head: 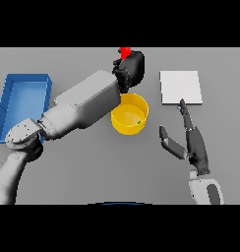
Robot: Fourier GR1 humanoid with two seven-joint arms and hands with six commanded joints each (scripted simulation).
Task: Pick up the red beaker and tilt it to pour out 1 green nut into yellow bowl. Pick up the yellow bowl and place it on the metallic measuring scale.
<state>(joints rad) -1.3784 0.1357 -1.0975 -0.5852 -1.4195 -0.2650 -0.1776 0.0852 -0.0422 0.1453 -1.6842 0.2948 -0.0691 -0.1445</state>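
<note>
Left robot hand (130, 70) reaches across the grey tabletop (92, 167), fingers curled round the red beaker (125, 51); only the beaker's top shows above the hand, held just behind the yellow bowl (130, 114). Beaker contents not visible. Yellow bowl sits mid-tabletop, left forearm covering its far-left rim; 1 green nut (139, 122) lies inside, toward the right wall. Metallic measuring scale (180, 87), a pale square plate, stands right of the bowl, apart from it. Right robot hand (190, 140) hovers below the scale, fingers straight, holding nothing, fingertips at the scale's near edge. Blue bin (24, 98) at far left.
</note>
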